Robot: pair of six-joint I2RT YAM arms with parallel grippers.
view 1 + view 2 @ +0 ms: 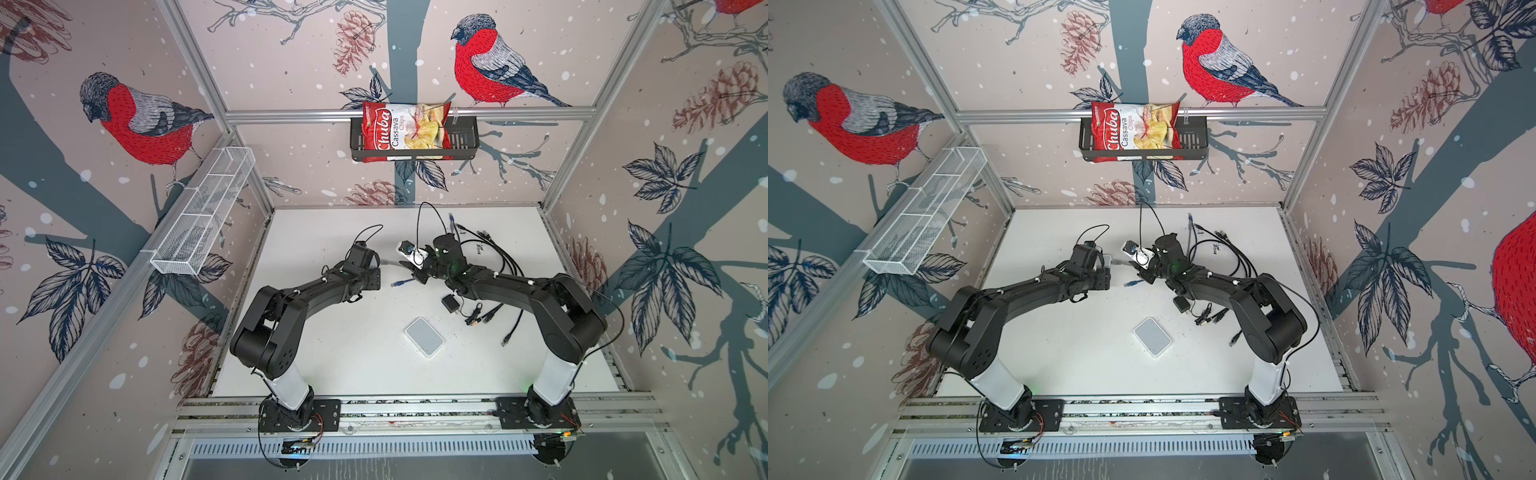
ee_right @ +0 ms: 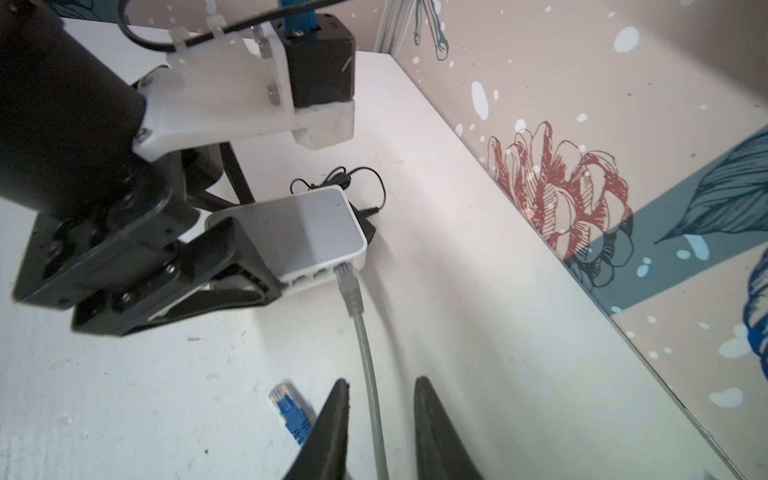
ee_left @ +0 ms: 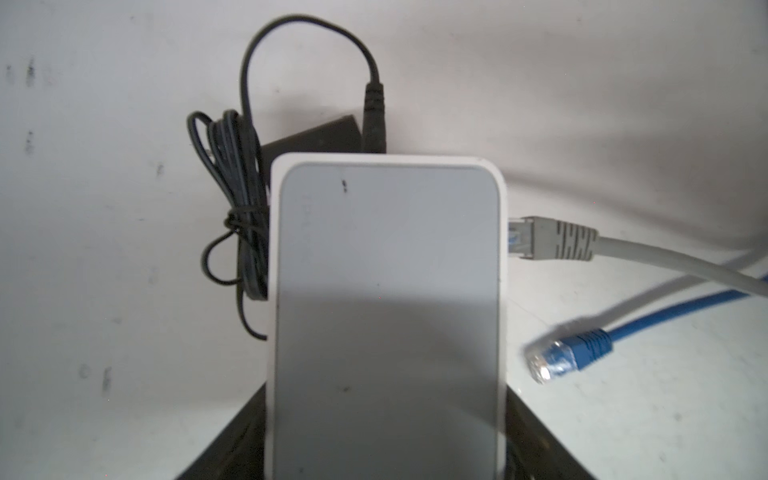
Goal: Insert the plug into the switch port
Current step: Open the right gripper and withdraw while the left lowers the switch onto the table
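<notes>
Black left gripper (image 3: 386,453) is clamped across one end of the white switch (image 3: 386,270), so your hold there looks firm. On the side of the switch away from its ports, a bundled black power cord (image 3: 241,216) lies against it. On the port side, the grey plug (image 3: 548,239) has its clear tip at the end port of the switch, touching it or part-way in. A blue plug (image 3: 569,353) lies loose near the switch, in no port. Beyond the grey plug from the switch, the right gripper (image 2: 380,386) has its jaws spread on either side of the grey cable (image 2: 365,353), pinching nothing.

Risks for you:
- If the plug has not latched, the stiff cable may spring it back out of the switch, since nothing holds it.
- If you draw the right gripper away askew, a finger may snag the cable and drag the plug.
- If you regrip well back from the switch and push, the cable may bow.

Not readable:
- How deep the plug sits inside the port.
- Whether the switch rests on the table (image 3: 104,249).
- The left fingers are cut off in the left wrist view.
- In both top views the switch is mostly hidden under the left arm.
</notes>
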